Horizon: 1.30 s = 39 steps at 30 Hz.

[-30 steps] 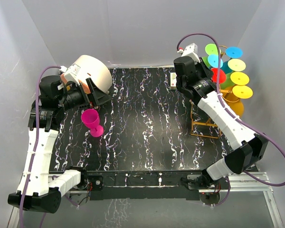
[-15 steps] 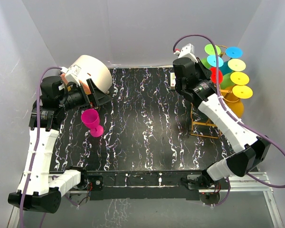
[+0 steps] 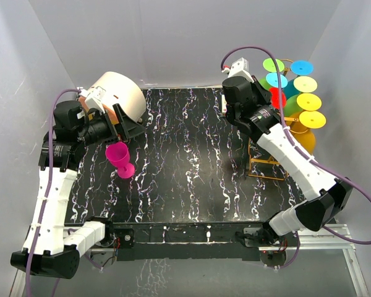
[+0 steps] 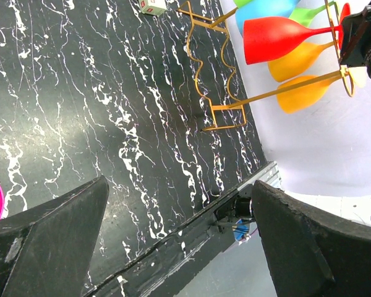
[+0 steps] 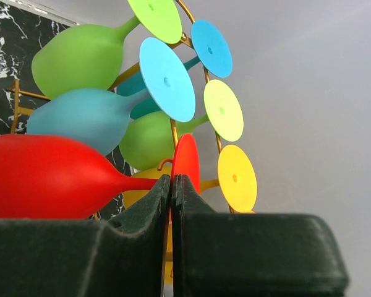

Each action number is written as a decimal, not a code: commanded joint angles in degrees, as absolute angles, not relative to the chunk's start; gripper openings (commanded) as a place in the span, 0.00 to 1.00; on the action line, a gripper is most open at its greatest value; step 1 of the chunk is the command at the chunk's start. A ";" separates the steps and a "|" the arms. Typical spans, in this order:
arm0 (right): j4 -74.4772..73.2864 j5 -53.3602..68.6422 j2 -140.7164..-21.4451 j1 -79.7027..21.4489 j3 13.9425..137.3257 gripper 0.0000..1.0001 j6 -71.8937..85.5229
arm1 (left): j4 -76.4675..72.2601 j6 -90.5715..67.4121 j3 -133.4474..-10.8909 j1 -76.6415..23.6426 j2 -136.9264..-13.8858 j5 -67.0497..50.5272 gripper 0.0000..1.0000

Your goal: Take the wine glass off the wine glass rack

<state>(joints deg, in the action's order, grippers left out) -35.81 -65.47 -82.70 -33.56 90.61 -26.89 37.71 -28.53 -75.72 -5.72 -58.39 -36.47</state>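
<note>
Right claw (image 5: pixel 172 185): pads were pressed together on the thin stem of the red wine glass (image 5: pixel 43 176), right beside its foot disc. I judged the grip was taken there because the stem was the one slim part reachable from outside the wire.
Red wine glass, location: it hung on the wine glass rack (image 4: pixel 229 106) at the far right of the bench (image 3: pixel 191 161), among the other glasses, and was not yet free.
Rack: thin orange-gold wire. The overhead view showed the foot discs uppermost, so the glass probably needed sliding out along its wire rather than a straight lift.
Neighbours: the light blue glass (image 5: pixel 86 114) and the green glass (image 5: pixel 74 59) sat close by the red one in the right wrist view. Whether they touched it could not be told. Knocking them was the main risk.
Left claw (image 4: pixel 179 247): jaws stood wide apart and held nothing. It was parked at the left rear by the cream drum (image 3: pixel 120 96), likely to stay out of the way.
Pink glass (image 3: pixel 119 158): upright on the bench near the left claw, well apart from the rack.
Step in hand: grasp made, withdrawal pending.
</note>
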 commanded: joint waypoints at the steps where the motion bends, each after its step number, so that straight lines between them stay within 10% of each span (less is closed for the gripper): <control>1: -32.99 -64.10 -79.03 -34.58 94.21 0.00 -26.10 | 36.26 -30.26 -74.86 -5.46 -57.03 -37.95 0.99; 29: -32.02 -62.06 -80.15 -34.89 91.84 0.00 -27.17 | 34.87 -32.44 -72.95 -5.47 -56.15 -39.61 0.99; 39: -45.79 -37.60 -79.23 -35.19 107.77 0.00 -8.21 | 19.04 -43.47 -67.76 -5.45 -55.55 -51.31 0.99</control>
<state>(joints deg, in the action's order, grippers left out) -42.78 -51.37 -81.84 -34.83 100.44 -18.90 30.83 -35.05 -70.91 -5.72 -57.12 -41.74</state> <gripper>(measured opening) 0.020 0.985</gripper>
